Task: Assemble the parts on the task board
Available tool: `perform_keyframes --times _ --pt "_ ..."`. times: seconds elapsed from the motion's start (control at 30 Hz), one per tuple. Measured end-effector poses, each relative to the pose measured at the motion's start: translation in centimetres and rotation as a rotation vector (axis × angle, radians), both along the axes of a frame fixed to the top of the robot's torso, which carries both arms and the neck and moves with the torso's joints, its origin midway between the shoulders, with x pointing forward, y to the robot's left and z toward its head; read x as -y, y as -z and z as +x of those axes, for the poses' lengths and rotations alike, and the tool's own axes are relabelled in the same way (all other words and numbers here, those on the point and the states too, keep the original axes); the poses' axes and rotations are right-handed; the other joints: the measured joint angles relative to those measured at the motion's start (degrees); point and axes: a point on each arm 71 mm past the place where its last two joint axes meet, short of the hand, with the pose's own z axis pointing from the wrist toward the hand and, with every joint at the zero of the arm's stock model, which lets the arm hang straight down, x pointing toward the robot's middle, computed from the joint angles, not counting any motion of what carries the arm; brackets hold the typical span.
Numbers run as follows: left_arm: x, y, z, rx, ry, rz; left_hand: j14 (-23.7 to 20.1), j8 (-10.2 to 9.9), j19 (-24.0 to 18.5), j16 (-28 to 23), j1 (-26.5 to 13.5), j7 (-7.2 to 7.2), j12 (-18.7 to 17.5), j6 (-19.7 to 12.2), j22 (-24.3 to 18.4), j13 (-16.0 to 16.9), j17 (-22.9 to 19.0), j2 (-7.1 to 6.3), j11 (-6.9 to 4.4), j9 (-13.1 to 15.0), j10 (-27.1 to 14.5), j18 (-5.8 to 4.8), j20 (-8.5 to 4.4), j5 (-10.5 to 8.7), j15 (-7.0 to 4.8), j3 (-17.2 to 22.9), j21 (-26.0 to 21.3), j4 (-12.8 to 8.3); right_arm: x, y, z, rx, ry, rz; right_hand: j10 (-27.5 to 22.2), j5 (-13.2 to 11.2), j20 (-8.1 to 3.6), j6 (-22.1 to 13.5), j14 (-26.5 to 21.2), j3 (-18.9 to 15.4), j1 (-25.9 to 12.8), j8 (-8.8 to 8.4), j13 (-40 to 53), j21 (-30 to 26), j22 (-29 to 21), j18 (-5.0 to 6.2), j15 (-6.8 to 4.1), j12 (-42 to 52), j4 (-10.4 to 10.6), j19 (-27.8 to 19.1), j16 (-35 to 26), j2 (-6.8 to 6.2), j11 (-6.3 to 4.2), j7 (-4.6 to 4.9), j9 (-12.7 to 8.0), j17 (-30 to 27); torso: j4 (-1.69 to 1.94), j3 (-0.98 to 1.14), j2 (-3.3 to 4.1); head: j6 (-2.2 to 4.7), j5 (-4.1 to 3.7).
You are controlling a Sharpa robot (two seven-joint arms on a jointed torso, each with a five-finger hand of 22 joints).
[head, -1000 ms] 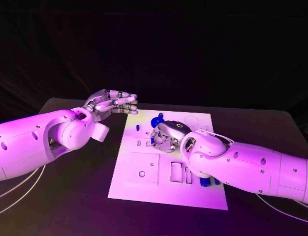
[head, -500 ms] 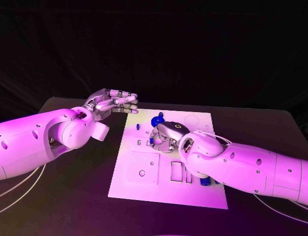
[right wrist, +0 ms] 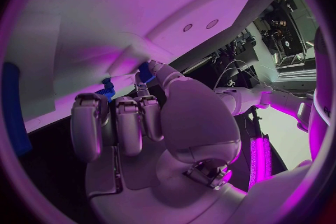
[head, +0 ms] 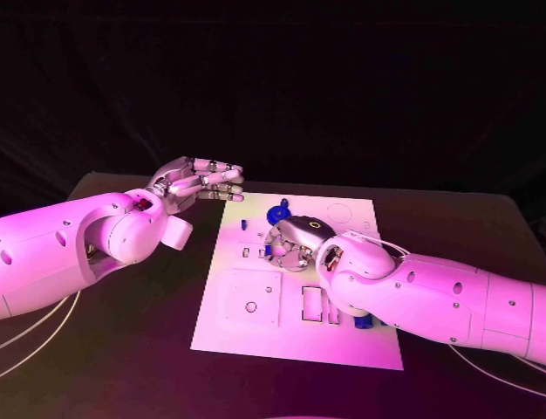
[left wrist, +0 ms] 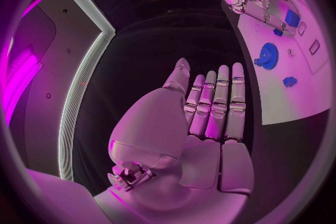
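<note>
**Right hand low on a small blue part, mid-board**

Right hand [head: 296,243] is down on the task board [head: 242,327] near its middle, fingers curled round a small blue part [right wrist: 145,71]; wrist view shows fingertips [right wrist: 142,91] closed at it, so prob. pinching it, though whether it's seated or lifted I can't tell. Left hand [head: 201,182] hovers off the board's far-left corner, fingers straight and together, holding nothing.

Handling, as a guess: parts look like hard plastic, light, stiff, smooth, so apt to slip or tip; take by the sides w/ fingertips, press straight down. Blue gear [head: 278,213] sits near the board's far edge; more blue parts [head: 363,322] by its right edge, beside the right arm.

Table [head: 122,349] is black, flat; the board lies flat on it, w/ table free round the board.
</note>
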Motion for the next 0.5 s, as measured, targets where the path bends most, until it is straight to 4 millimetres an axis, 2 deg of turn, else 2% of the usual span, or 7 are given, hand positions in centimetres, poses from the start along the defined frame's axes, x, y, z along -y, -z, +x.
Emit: perform_keyframes --times 0.3,0.5 --pt "-0.04 0.01 0.01 -0.001 0.000 0.001 0.00 0.00 0.00 0.00 0.00 0.00 0.00 0.00 0.00 0.00 0.00 0.00 0.00 0.00 0.00 0.00 0.00 0.00 0.00 0.00 0.00 0.00 0.15 0.01 -0.02 0.004 -0.001 -0.004 -0.03 -0.30 0.00 -0.10 0.00 0.00 -0.22 0.03 0.00 0.00 -0.01 0.00 0.00 0.00 0.00 0.00 0.00 -0.85 0.38 0.09 -0.05 -0.01 0.03 -0.02 -0.01 -0.13 0.01" --pt "-0.04 0.02 0.01 -0.003 0.000 0.001 0.00 0.00 0.00 0.00 0.00 0.00 0.00 0.00 0.00 0.00 0.00 0.00 0.00 0.00 0.00 0.00 0.00 0.00 0.00 0.00 0.00 0.00 0.15 0.03 -0.04 0.005 -0.001 -0.006 -0.03 -0.30 0.00 -0.25 0.00 0.00 -0.23 -0.23 -0.01 0.00 -0.01 0.00 0.00 0.00 0.00 0.00 0.00 -0.85 0.38 0.24 -0.16 -0.01 0.06 -0.03 -0.02 -0.14 0.01"
